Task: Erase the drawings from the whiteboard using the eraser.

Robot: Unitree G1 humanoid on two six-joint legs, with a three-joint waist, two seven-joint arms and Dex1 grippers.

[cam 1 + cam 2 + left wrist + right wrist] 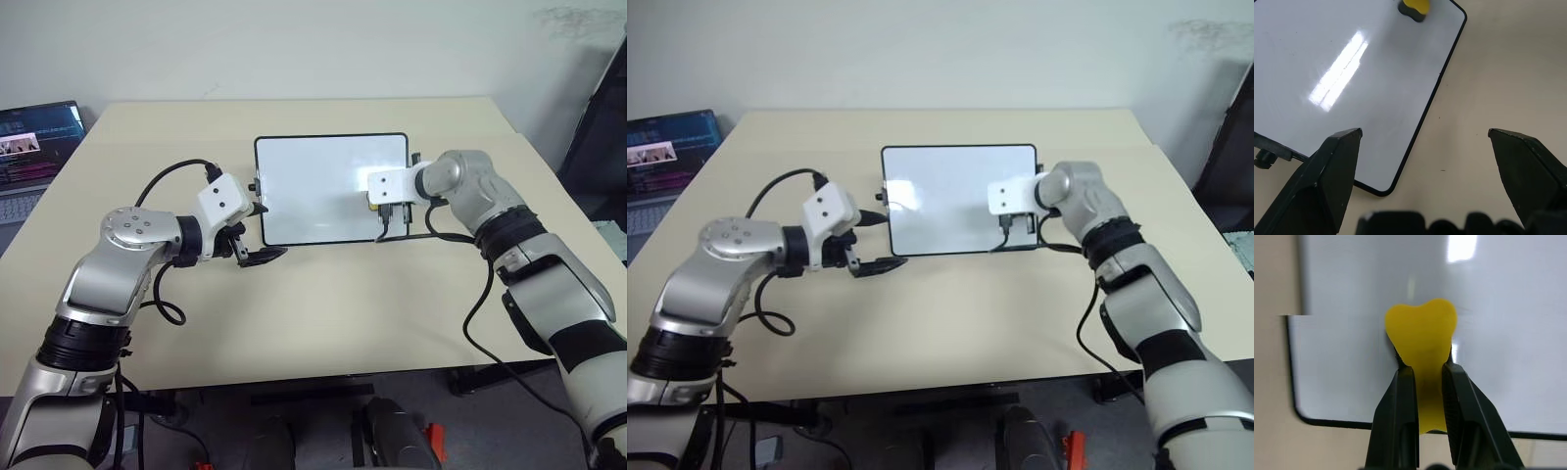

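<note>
— On the beige counter [323, 294], near its far edge and about midway between the left and right sides, lies the whiteboard [313, 181], flat, with its long sides along the far edge. Do you see it the same?

— Yes. It has a thin black frame and a small black knob on the left short side. A bright glare patch sits on the glossy surface.

— And the eraser [1422, 340]?

— The right end effector [1422, 377] grips it — two black fingers closed on the narrow part, the yellow top facing the wrist camera. It is over the board's near right corner. It seems to press on the surface, but I cannot tell this for sure.

— What about the left end effector [1425, 137]?

— It is open, the fingers wide apart, holding nothing. It hangs over the counter just beside the board's near left corner. From its wrist camera one finger [1327, 171] overlaps the board's corner and the other is over bare counter.

— Can you find the drawings?

— Not clearly. In the left wrist view there are perhaps very faint traces on the white surface, too faint to say.

— Anything else?

— An open laptop [34, 147] stands beyond the counter's far left corner, with the screen lit.
</note>
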